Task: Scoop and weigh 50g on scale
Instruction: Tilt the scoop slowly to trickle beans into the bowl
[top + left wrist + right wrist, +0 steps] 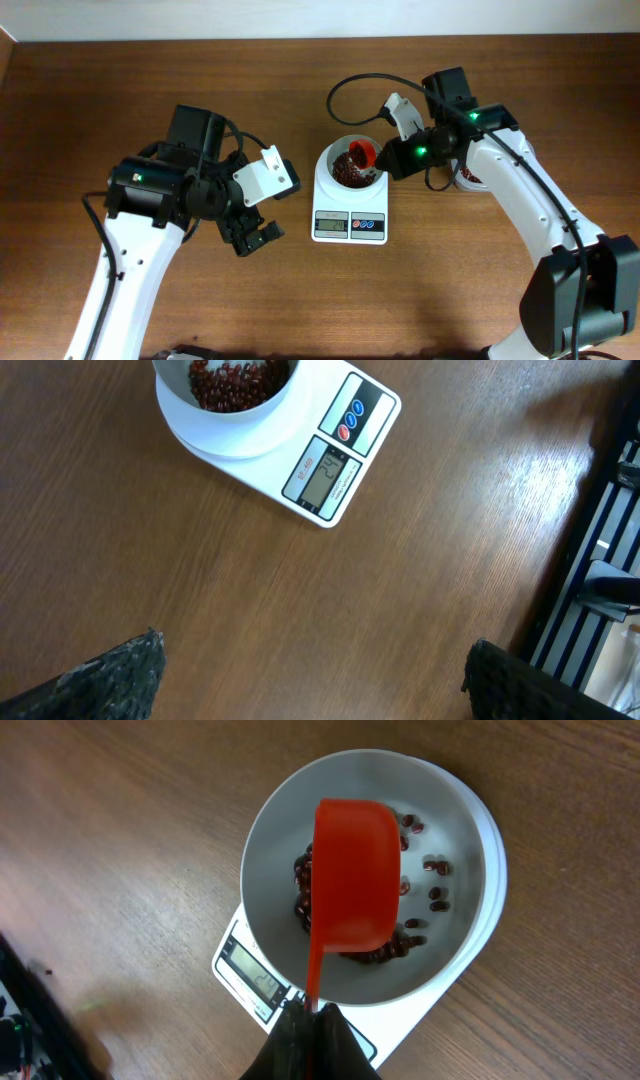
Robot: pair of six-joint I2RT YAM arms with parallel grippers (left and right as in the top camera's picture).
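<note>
Right gripper (310,1015) pinches the red scoop (355,870), tipped over the bowl (270,820) on the scale (250,970), beans (390,952) inside. Tip too fast and it'll overshoot 50g. Left gripper (255,235) is spread wide, empty.

The left arm (125,265) and right arm (520,195) have white links and black joint housings, the right arm's with small green lights (421,153). A black cable (331,98) loops from the right wrist. The left end effector (258,240) has black, rough-textured fingers (115,675).

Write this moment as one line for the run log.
right gripper: shut on red scoop, tipped over bowl | beans in bowl on scale | left gripper: open, empty, away from scale
</note>
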